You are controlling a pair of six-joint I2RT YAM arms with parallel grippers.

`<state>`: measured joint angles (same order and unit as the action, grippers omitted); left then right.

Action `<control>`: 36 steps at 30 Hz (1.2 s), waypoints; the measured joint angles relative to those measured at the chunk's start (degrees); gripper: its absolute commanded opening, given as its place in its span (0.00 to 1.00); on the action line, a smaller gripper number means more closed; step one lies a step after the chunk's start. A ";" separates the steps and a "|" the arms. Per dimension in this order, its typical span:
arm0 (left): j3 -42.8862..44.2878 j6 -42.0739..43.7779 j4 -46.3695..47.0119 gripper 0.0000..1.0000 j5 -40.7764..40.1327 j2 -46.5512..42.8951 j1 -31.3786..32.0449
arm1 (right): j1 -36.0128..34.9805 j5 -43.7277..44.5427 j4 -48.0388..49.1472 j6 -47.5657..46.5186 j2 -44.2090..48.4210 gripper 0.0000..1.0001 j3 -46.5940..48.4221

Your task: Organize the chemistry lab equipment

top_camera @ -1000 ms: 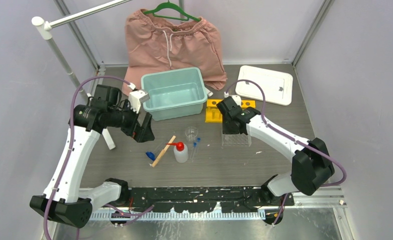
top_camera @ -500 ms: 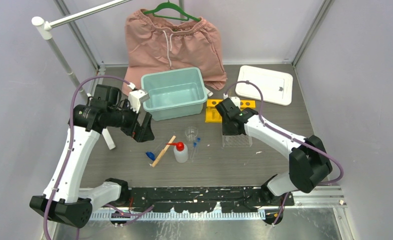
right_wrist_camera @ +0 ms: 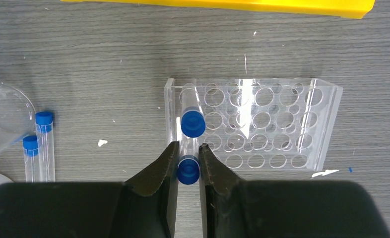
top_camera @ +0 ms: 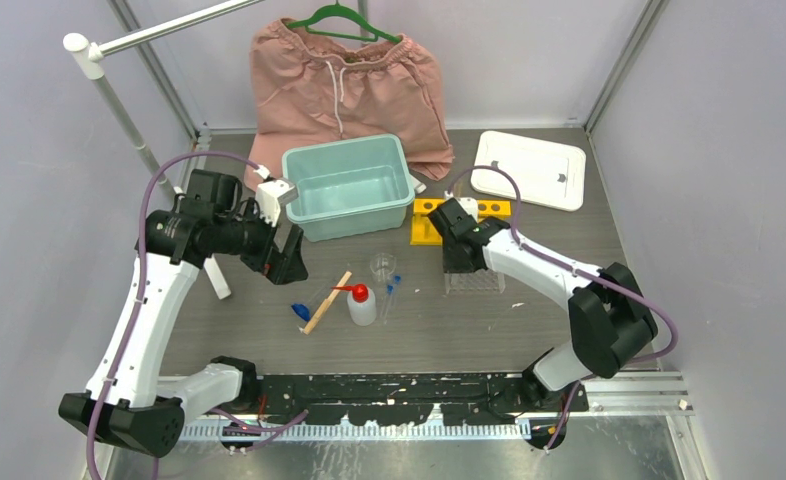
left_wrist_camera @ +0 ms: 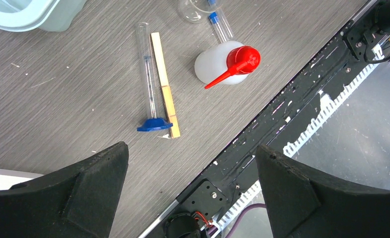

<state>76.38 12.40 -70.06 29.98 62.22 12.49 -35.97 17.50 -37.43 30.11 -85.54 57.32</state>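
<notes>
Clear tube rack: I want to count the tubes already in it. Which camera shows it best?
Right wrist: the clear tube rack looms large from above, holes distinct, one blue-capped tube standing in it, a second tube in the right gripper. Top external shows it small, partly behind the arm. Left wrist misses it.

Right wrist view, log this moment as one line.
right gripper: shut on blue-capped tube at clear rack | left gripper: open, empty
</notes>
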 measured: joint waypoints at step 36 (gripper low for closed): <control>1.33 0.00 -0.07 1.00 -0.48 -1.03 0.00 | -15.54 -3.78 -0.13 12.41 -12.46 0.39 13.90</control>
<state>77.71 12.40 -70.13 29.50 61.19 12.49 -51.51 13.72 -37.56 42.52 -98.00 71.22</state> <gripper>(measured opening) 0.995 0.391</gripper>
